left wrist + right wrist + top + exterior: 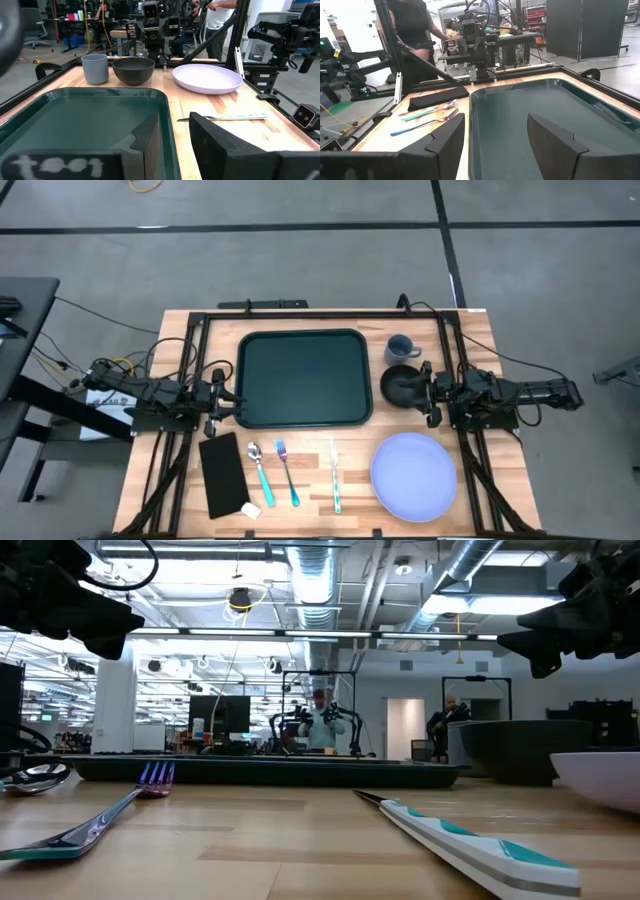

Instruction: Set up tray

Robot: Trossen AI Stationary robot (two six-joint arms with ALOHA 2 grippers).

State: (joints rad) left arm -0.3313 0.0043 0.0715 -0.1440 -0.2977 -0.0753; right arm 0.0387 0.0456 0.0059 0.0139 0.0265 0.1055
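Note:
The dark green tray lies flat in the table's middle. My left gripper is open at its near-left corner. In the left wrist view, one finger stands over the tray floor and the other outside the near rim. My right gripper is open on the right side, next to the dark bowl. Its wrist view looks across the tray. A lilac plate sits at the near right.
A grey mug stands beyond the bowl. A black napkin, spoon, fork and knife lie along the near edge, with a small white object beside the napkin. A black frame borders the table, and people stand beyond it.

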